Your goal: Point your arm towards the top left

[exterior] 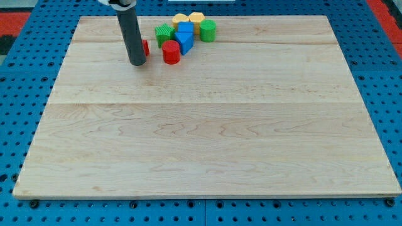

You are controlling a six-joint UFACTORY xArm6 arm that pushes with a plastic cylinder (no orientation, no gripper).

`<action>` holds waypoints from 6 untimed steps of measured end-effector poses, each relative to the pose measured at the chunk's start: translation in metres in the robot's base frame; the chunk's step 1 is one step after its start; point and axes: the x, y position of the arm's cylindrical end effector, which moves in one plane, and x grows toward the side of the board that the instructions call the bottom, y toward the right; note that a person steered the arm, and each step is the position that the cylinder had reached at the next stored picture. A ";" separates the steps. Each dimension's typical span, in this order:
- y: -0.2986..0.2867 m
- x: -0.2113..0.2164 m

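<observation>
The board (207,125) is pale wood with fine grain lines that run from the view's left to the view's right. The rod is dark grey, almost black, down to my tip (137,63). The red cylinder (171,53) is bright red, and the small red block (146,48) beside the rod has the same colour. The blue blocks (184,37) are a strong blue. The green ridged block (164,32) and the green cylinder (208,29) are bright green. The yellow blocks (190,19) are pale yellow. The surface around the board (19,94) is blue with a regular pattern of dark holes.

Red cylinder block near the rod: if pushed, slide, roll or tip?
The red cylinder block stands on its flat end, so it would probably slide rather than roll. It looks squat, so tipping seems unlikely. A blue block sits right by it toward the view's upper right, so a push from my tip that way would likely jam it.
</observation>
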 end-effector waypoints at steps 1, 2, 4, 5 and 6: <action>-0.071 -0.001; -0.025 -0.038; -0.042 -0.036; -0.098 -0.039; -0.121 -0.046</action>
